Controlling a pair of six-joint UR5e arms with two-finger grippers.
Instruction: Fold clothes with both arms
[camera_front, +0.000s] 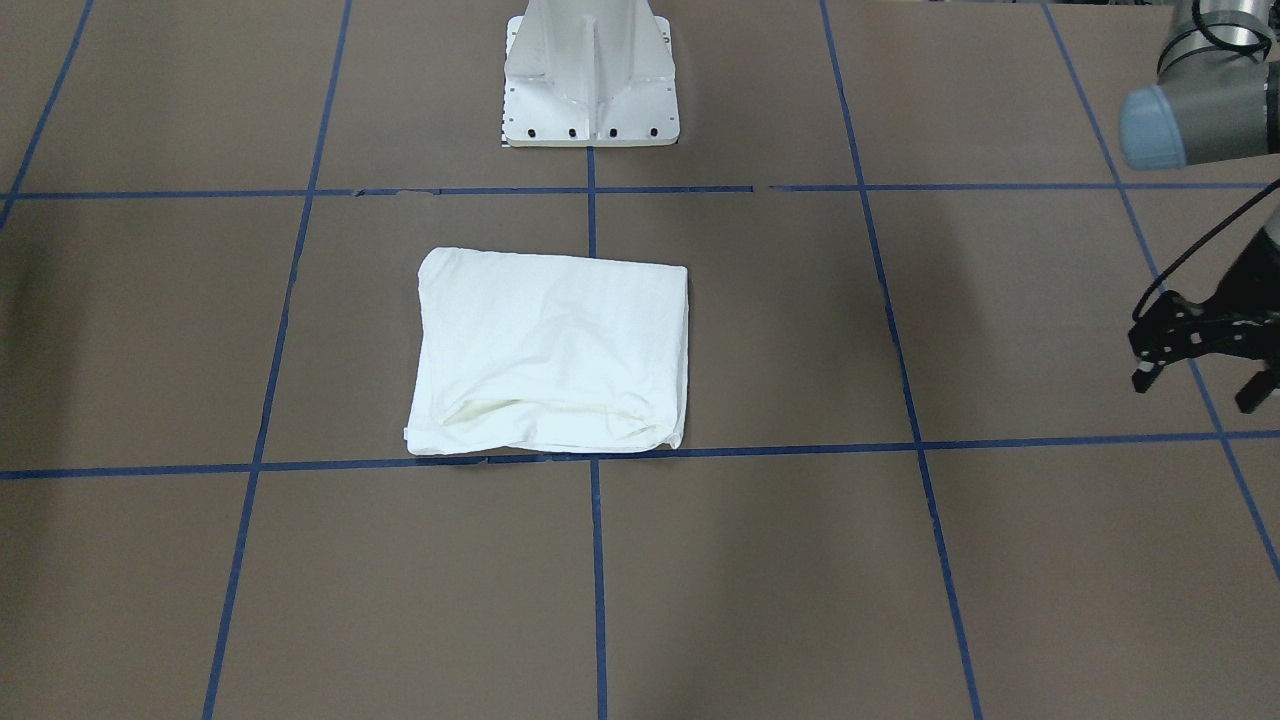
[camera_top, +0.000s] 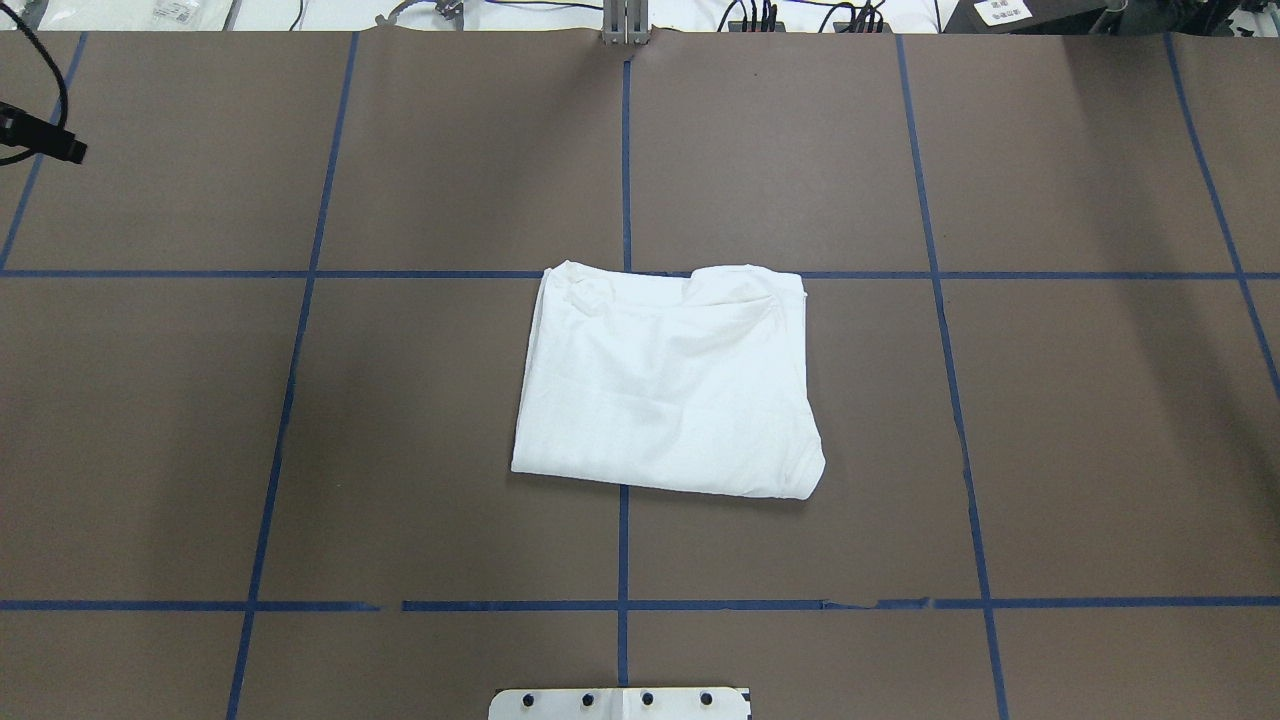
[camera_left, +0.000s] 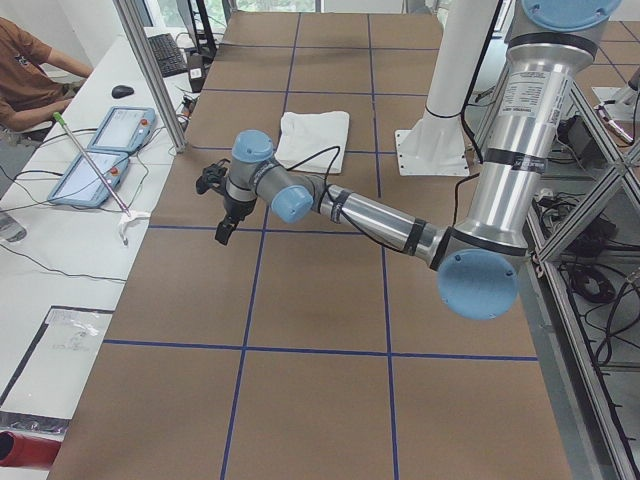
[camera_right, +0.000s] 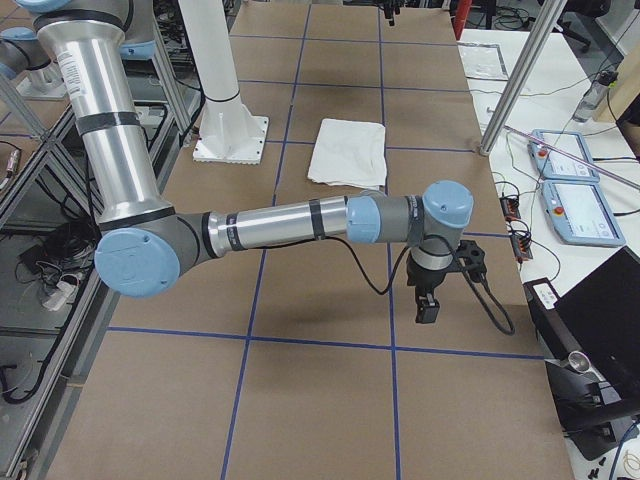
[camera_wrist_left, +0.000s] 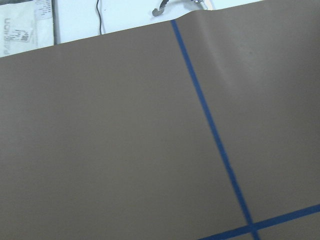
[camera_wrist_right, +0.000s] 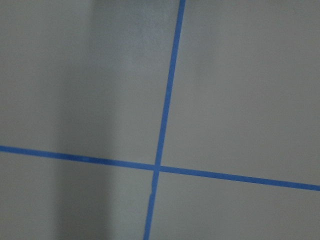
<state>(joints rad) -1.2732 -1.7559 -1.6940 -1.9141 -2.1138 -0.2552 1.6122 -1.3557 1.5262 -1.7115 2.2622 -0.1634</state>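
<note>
Closest to the robot I see the white pedestal (camera_top: 620, 703), bolted at the near edge of the table (camera_top: 1100, 400). Just beyond it, in the middle of the brown surface, lies the shirt (camera_top: 665, 385). It is folded into a rough rectangle with its plain white side up. It straddles the central blue tape line (camera_top: 623, 150), and its far edge lies along the cross line there. At one far corner the folded layers bulge in a rounded lip.

Both arms are stretched out to the sides, well apart from the shirt. My left arm (camera_left: 380, 215) reaches over the table toward the robot's left. The left gripper (camera_front: 1197, 392) hangs above bare table, its fingers spread wide with nothing between them. Its wrist camera gives me only brown cover, a tape crossing and the table's far edge.

The right arm (camera_right: 290, 220) reaches out the other way. The right gripper (camera_right: 428, 305) points down over bare table near a tape line. I see it only from the side camera, and its fingers are apart. Its wrist camera shows just a tape crossing.

Past the table's far edge is a white desk (camera_left: 60, 250) with two control tablets (camera_left: 125, 128). A person (camera_left: 25, 70) is at its far end.
</note>
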